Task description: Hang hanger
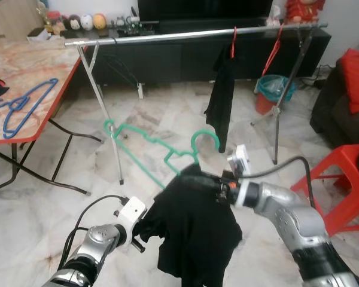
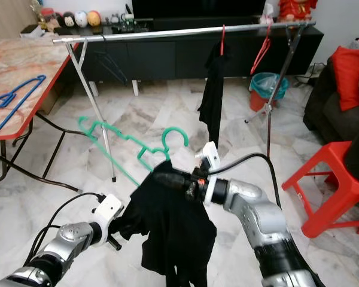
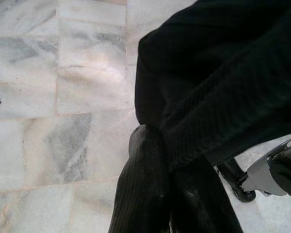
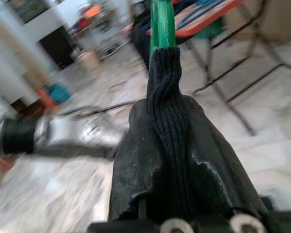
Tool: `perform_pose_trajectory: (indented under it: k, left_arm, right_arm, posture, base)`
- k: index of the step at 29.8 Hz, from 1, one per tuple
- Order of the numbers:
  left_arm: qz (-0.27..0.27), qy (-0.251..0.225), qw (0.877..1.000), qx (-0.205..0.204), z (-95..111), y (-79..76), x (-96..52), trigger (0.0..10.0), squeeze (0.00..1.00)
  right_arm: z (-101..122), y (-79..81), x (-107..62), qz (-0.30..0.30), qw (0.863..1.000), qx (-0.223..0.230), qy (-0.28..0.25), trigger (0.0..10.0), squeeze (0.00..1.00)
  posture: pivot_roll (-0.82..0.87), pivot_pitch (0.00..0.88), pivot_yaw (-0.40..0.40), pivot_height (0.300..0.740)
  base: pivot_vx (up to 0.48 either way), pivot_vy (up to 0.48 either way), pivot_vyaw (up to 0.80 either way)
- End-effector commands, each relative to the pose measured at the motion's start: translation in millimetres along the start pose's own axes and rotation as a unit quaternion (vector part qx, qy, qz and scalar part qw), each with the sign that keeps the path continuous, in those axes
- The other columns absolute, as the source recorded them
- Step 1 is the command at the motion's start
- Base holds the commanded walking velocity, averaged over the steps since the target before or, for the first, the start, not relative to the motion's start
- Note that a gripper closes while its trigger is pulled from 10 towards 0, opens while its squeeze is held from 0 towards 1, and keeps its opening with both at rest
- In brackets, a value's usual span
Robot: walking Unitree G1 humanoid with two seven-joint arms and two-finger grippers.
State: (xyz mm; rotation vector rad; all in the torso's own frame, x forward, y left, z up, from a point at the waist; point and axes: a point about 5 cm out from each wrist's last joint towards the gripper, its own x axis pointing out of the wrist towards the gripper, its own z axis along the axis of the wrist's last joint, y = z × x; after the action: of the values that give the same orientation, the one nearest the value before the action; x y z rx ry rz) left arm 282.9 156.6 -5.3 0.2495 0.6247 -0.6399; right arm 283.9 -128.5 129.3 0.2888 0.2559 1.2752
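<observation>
Fingers of our left gripper (image 1: 145, 230) are pinched shut on the side edge of the black garment (image 1: 194, 233), their tips lost in the cloth. Our right gripper (image 1: 194, 177) is clamped on the garment's collar and the green hanger (image 1: 149, 149), held low before the silver rail (image 1: 191, 34). The cloth hides one of the hanger's arms.

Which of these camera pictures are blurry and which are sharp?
Right wrist view: background smeared, the green plastic hanger and black knit garment close-up fairly sharp. Left wrist view: crisp on the marble floor. Both eye views: evenly lit, sharp, the silver clothes rail clear.
</observation>
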Motion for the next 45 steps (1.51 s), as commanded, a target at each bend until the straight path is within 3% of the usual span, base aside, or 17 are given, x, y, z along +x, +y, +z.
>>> perform_pose_trajectory:
  k: [1, 2, 3, 5, 9, 15, 19, 21, 24, 27, 28, 30, 37, 40, 42, 45]
  left_arm:
    - [0.035, 0.114, 0.992, -0.034, -54.5, 3.5, -17.6, 10.0, 0.00]
    - [0.034, 0.117, 0.992, -0.037, -56.0, 4.2, -18.7, 10.0, 0.00]
    - [0.034, 0.117, 0.992, -0.037, -56.0, 4.2, -18.7, 10.0, 0.00]
    - [0.030, 0.121, 0.991, -0.040, -57.4, 4.2, -19.5, 10.0, 0.00]
    - [0.027, 0.122, 0.991, -0.040, -57.7, 4.6, -20.0, 10.0, 0.00]
    - [0.035, 0.123, 0.991, -0.039, -58.5, 7.6, -21.9, 10.0, 0.00]
    - [0.038, 0.125, 0.991, -0.038, -58.7, 10.4, -23.5, 10.0, 0.00]
    - [0.039, 0.126, 0.991, -0.037, -58.8, 12.0, -24.6, 10.0, 0.00]
    - [0.041, 0.128, 0.990, -0.035, -58.8, 14.0, -25.8, 10.0, 0.00]
    - [0.041, 0.128, 0.990, -0.035, -58.8, 14.7, -26.2, 10.0, 0.00]
    - [0.044, 0.129, 0.990, -0.032, -58.5, 16.5, -27.1, 10.0, 0.00]
    - [0.047, 0.130, 0.990, -0.028, -57.9, 18.5, -28.0, 10.0, 0.00]
    - [0.071, 0.129, 0.989, -0.021, -53.5, 26.4, -29.7, 10.0, 0.00]
    - [0.071, 0.128, 0.989, -0.020, -52.9, 27.0, -29.7, 10.0, 0.00]
    - [0.075, 0.127, 0.989, -0.018, -51.6, 28.5, -29.9, 10.0, 0.00]
    - [0.078, 0.127, 0.989, -0.016, -50.6, 29.7, -30.1, 10.0, 0.00]
  right_arm:
    - [48.2, 15.9, -9.1, 0.057, 0.990, -0.095, -0.085, 10.0, 0.00]
    - [58.3, 20.0, -17.7, 0.073, 0.984, -0.094, -0.130, 10.0, 0.00]
    - [58.3, 20.0, -17.7, 0.073, 0.984, -0.094, -0.130, 10.0, 0.00]
    - [72.8, 26.5, -28.7, 0.099, 0.974, -0.080, -0.187, 10.0, 0.00]
    - [75.7, 36.7, -36.3, 0.138, 0.967, -0.084, -0.196, 10.0, 0.00]
    - [48.5, 54.3, -52.3, 0.202, 0.971, -0.090, -0.095, 10.0, 0.00]
    - [41.2, 59.5, -57.8, 0.216, 0.969, -0.099, -0.074, 10.0, 0.00]
    - [32.3, 63.5, -62.4, 0.229, 0.967, -0.100, -0.040, 10.0, 0.00]
    - [15.3, 66.5, -71.9, 0.234, 0.967, -0.094, 0.036, 10.0, 0.00]
    - [9.4, 67.7, -75.4, 0.235, 0.965, -0.095, 0.065, 10.0, 0.00]
    - [-1.0, 66.7, -84.5, 0.223, 0.965, -0.083, 0.108, 10.0, 0.00]
    - [-8.7, 64.3, -91.9, 0.209, 0.964, -0.081, 0.144, 10.0, 0.00]
    - [-31.0, 58.1, -109.2, 0.192, 0.940, -0.110, 0.260, 10.0, 0.00]
    - [-32.7, 55.3, -111.8, 0.186, 0.936, -0.118, 0.275, 10.0, 0.00]
    - [-37.3, 48.7, -119.8, 0.176, 0.921, -0.139, 0.319, 10.0, 0.00]
    - [-39.0, 44.1, -125.2, 0.164, 0.911, -0.150, 0.347, 10.0, 0.00]
  posture:
    - [-0.03, 0.033, 0.020, 0.740]
    - [-0.03, 0.031, 0.021, 0.740]
    - [-0.03, 0.031, 0.021, 0.740]
    - [-0.03, 0.030, 0.022, 0.740]
    - [-0.03, 0.031, 0.025, 0.740]
    - [-0.03, 0.031, 0.024, 0.740]
    - [-0.02, 0.034, 0.028, 0.740]
    - [-0.02, 0.035, 0.029, 0.740]
    - [-0.02, 0.038, 0.031, 0.740]
    - [-0.02, 0.037, 0.032, 0.740]
    - [-0.02, 0.039, 0.034, 0.740]
    - [-0.02, 0.037, 0.037, 0.740]
    - [-0.02, 0.040, 0.045, 0.740]
    - [-0.02, 0.042, 0.047, 0.740]
    - [-0.02, 0.045, 0.048, 0.740]
    - [-0.02, 0.044, 0.046, 0.740]
  base:
    - [0.000, 0.000, 0.00]
    - [0.000, 0.000, 0.00]
    - [0.000, 0.000, 0.00]
    - [0.000, 0.000, 0.00]
    - [0.000, 0.000, 0.00]
    - [0.000, 0.000, 0.00]
    - [0.000, 0.000, 0.00]
    - [0.000, 0.000, 0.00]
    - [0.000, 0.000, 0.00]
    - [0.000, 0.000, 0.00]
    - [0.000, 0.000, 0.00]
    - [0.000, 0.000, 0.00]
    - [0.000, 0.000, 0.00]
    - [0.000, 0.000, 0.00]
    - [0.000, 0.000, 0.00]
    - [0.000, 0.000, 0.00]
